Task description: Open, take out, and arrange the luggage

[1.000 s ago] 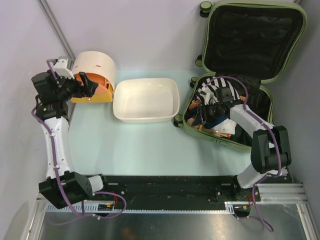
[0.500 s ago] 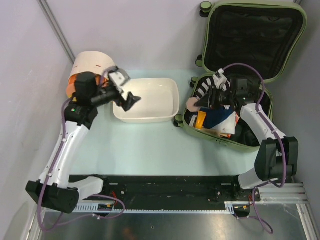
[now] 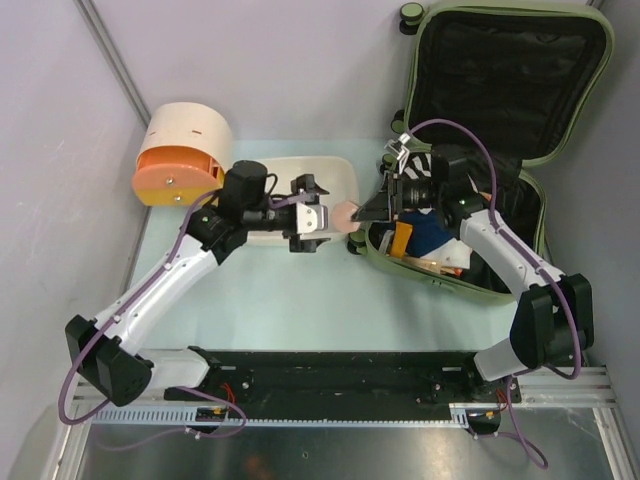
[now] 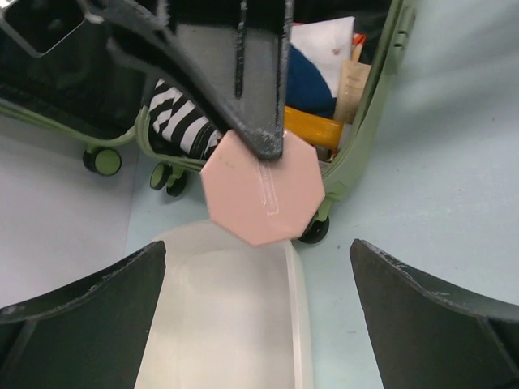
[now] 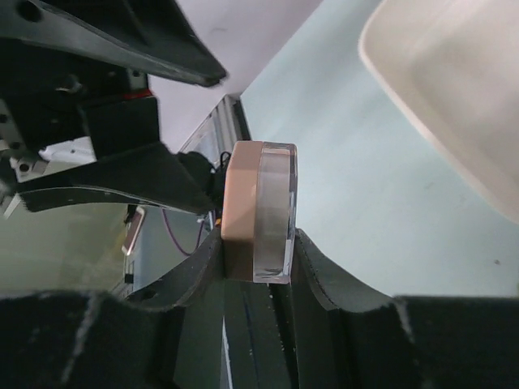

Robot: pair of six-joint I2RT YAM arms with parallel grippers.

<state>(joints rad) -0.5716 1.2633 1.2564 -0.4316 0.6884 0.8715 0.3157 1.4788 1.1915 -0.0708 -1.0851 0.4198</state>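
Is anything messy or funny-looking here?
Yes. The suitcase is a jumble inside, and a striped cloth pokes up at its rim near the wheels. The pink box isn't spilled: the right gripper holds it in the air outside the suitcase.

This was a robotics lab cell: a table [image 3: 290,300] walled behind and at both sides by plain grey panels [image 3: 300,60], with two robot arms [image 3: 170,285] bolted to a black plate [image 3: 340,375] and aluminium rail [image 3: 560,382] along its near edge.

A round cream drawer box with orange front [image 3: 185,150] stands left of the white rectangular plastic tub [image 3: 338,180]. A pink octagonal case [image 4: 262,188] hangs at the tub's right end.
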